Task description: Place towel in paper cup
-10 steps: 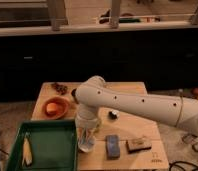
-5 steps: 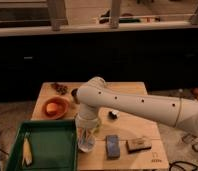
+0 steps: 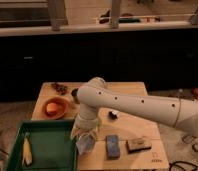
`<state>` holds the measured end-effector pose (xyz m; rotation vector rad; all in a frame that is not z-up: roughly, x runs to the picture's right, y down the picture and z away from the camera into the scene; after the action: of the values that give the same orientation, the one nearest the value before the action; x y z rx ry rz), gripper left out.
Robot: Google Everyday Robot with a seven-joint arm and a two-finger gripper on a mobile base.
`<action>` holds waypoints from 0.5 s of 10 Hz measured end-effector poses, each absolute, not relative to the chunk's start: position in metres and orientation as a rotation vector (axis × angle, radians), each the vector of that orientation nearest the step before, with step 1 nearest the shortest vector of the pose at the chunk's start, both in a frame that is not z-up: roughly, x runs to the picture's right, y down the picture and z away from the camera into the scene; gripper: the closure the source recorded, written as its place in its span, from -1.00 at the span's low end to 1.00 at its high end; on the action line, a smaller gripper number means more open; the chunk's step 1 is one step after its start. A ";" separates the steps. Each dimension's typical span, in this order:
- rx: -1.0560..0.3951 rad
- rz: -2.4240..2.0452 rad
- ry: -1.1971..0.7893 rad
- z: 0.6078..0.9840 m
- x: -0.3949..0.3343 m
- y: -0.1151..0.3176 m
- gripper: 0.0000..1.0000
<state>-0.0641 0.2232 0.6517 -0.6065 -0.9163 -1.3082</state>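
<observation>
My gripper (image 3: 85,132) points straight down over the front left part of the wooden table (image 3: 127,95), just right of the green tray. Directly under it stands a pale, whitish round shape that looks like the paper cup (image 3: 86,145), close to the table's front edge. Something grey-blue, like a cloth, lies over the cup, below the gripper's open fingers; I cannot tell whether it is the towel, and no towel shows anywhere else. The white arm (image 3: 137,105) reaches in from the right and hides part of the table's middle.
A green tray (image 3: 47,145) with a yellowish item (image 3: 26,150) lies at the front left. An orange bowl (image 3: 56,107) is at the left. A blue block (image 3: 112,146), a brown-and-white item (image 3: 138,144) and a small dark object (image 3: 112,115) lie right of the cup.
</observation>
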 end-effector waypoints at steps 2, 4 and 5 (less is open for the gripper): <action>-0.599 -1.303 -0.913 0.651 -0.061 0.222 -0.60; -0.594 -1.296 -0.904 0.649 -0.056 0.218 -0.60; -0.595 -1.302 -0.896 0.647 -0.055 0.215 -0.60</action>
<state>-0.0553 0.2150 0.6473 -0.5950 -0.8961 -1.3015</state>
